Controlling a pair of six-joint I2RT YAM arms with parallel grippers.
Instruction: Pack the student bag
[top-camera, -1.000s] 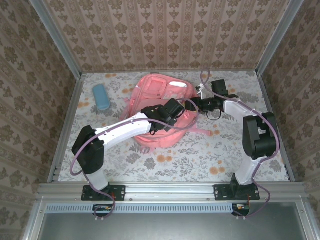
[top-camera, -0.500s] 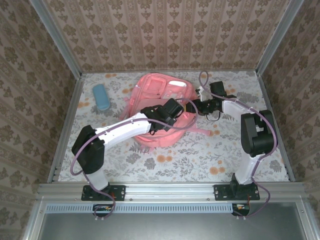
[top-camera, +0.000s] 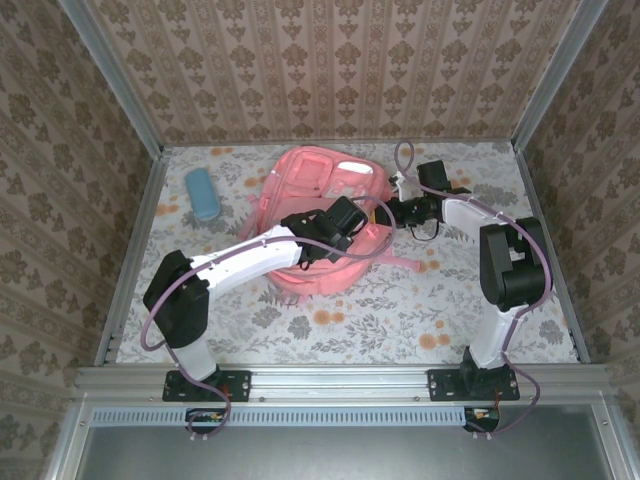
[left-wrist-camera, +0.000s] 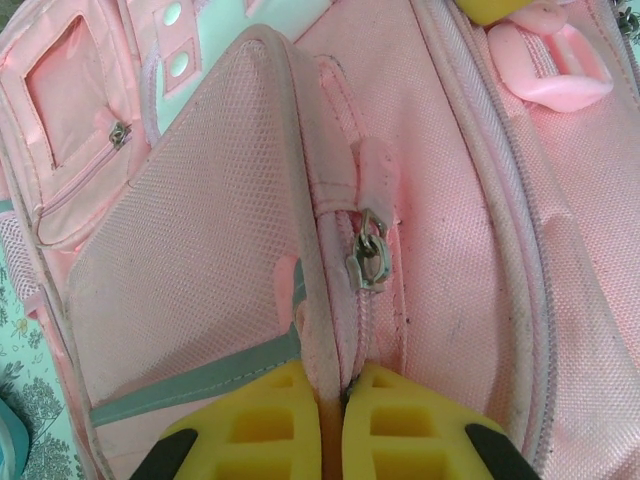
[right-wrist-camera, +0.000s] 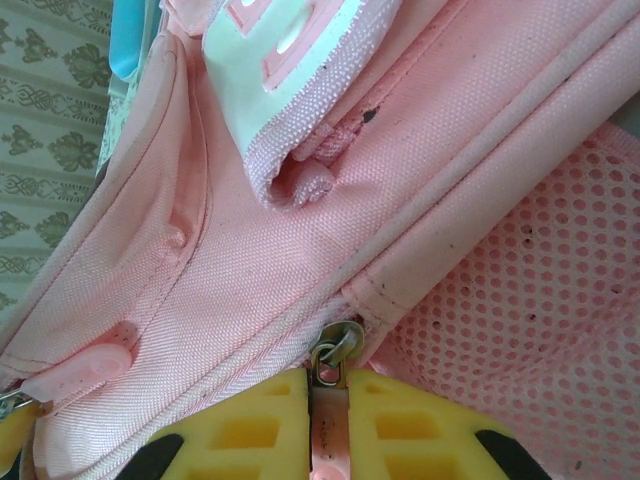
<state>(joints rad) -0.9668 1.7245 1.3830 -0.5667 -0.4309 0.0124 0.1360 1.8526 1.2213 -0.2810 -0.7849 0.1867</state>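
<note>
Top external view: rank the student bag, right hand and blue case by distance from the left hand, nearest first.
1. student bag: centre of the table, touching, its fabric pinched in the left hand.
2. right hand: just to the right, at the bag's right edge.
3. blue case: far left of the table, clear of the bag.

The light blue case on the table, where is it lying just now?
In the top view the light blue case lies at the table's far left, apart from the pink student bag, to its left.
</note>
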